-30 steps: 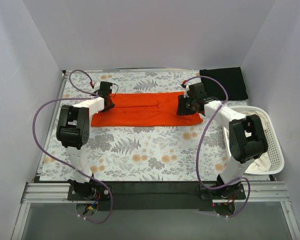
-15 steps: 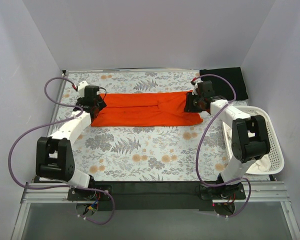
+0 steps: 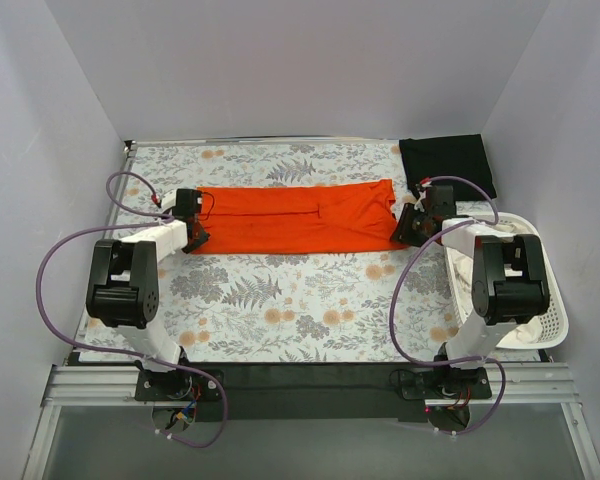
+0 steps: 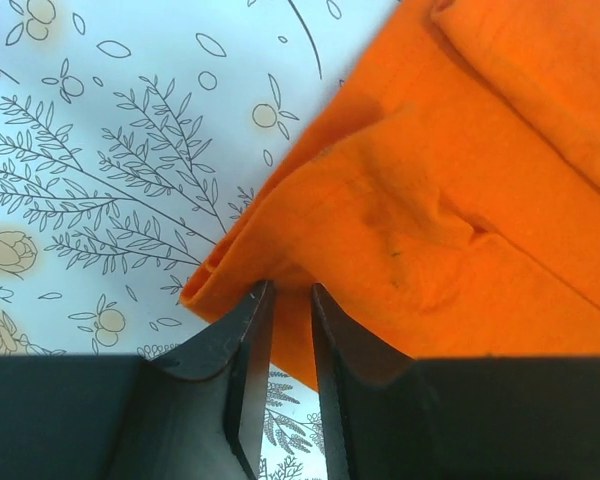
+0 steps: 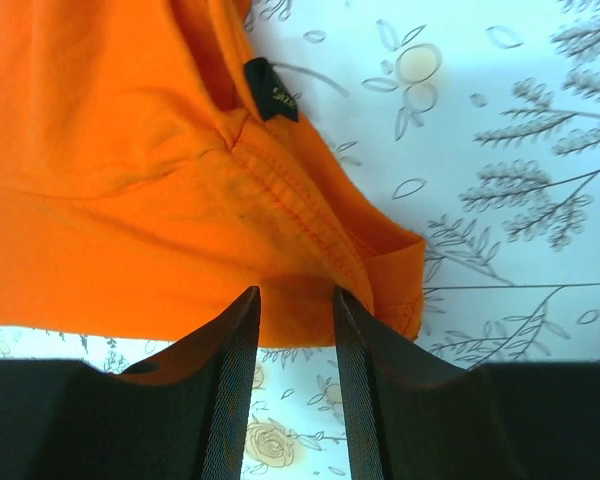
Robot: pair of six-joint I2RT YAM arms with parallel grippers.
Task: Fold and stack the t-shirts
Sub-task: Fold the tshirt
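While stretched as a long band across the floral table, orange t-shirt between both arms; black t-shirt folded at far right corner, beside white basket. Left tool part open over one end hem, right tool open over the other. Risk: thin hem slipping free, fold collapsing.

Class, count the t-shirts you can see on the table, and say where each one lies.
2. The orange t-shirt lies spread across the middle; the black t-shirt lies folded at the far right corner. More could be hidden in the basket.
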